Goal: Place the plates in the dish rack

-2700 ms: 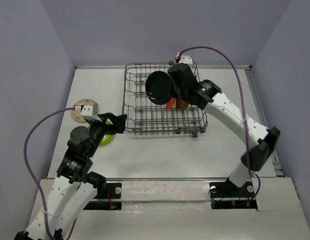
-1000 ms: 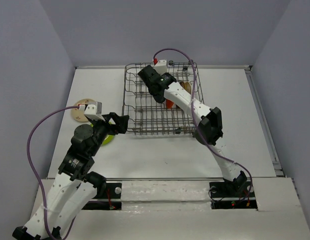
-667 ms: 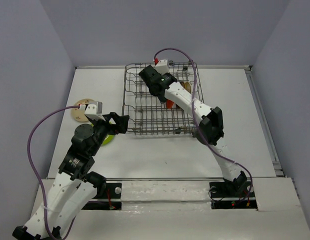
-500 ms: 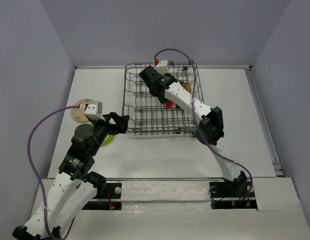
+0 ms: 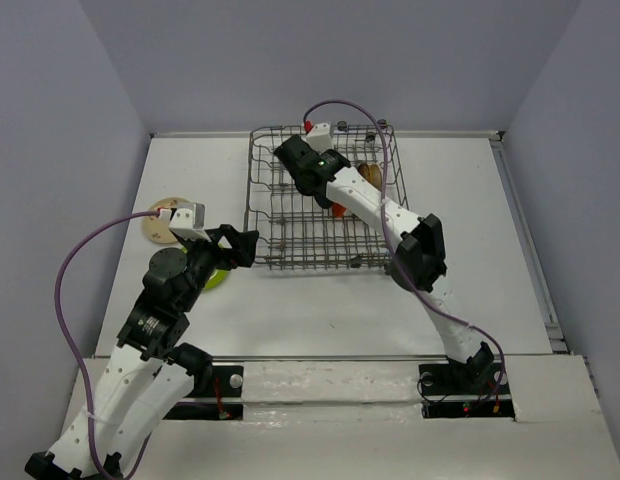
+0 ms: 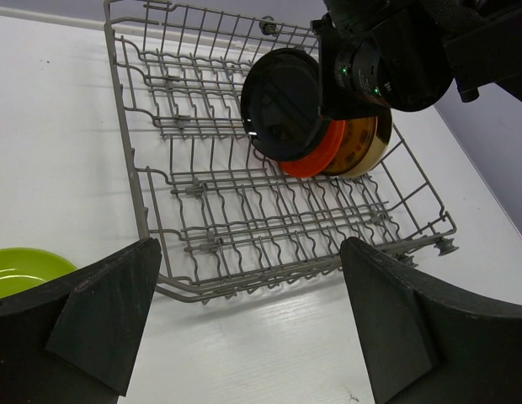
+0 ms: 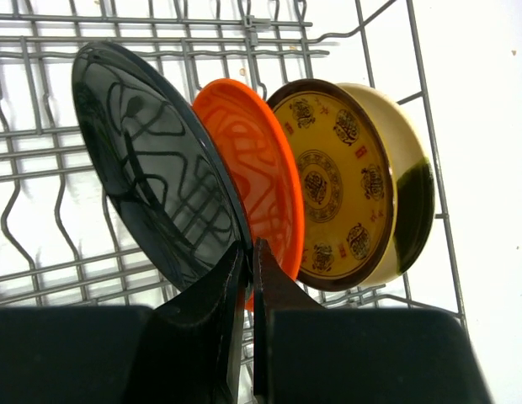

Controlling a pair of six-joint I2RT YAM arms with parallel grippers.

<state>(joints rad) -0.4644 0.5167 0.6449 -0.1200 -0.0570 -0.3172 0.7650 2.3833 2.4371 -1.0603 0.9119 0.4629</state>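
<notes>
Black plate (image 7: pixel 143 160) stands edgewise beside the orange plate (image 7: pixel 265 181) because your right pincer (image 7: pixel 248 257) grips its rim in the rack (image 6: pixel 133 168); your left pincer (image 6: pixel 248 320) gapes, empty.

The grey wire dish rack (image 6: pixel 244 210) holds four plates. On the left is a glossy black plate (image 7: pixel 151 168) mirroring the wires as dark wavy lines, in the middle an orange-red plate (image 7: pixel 269 185), and on the right a brown-and-yellow plate (image 7: pixel 337 181) with a dark brown rim and round medallion motifs, with another plate behind it. On the white table (image 5: pixel 320 300), left of the rack, a lime green plate (image 6: pixel 25 269) lies nearer and a cream plate (image 5: pixel 150 232) farther. The arms are white with black joints and purple cables, and the left gripper (image 6: pixel 248 328) and right gripper (image 7: pixel 248 252) are black.
</notes>
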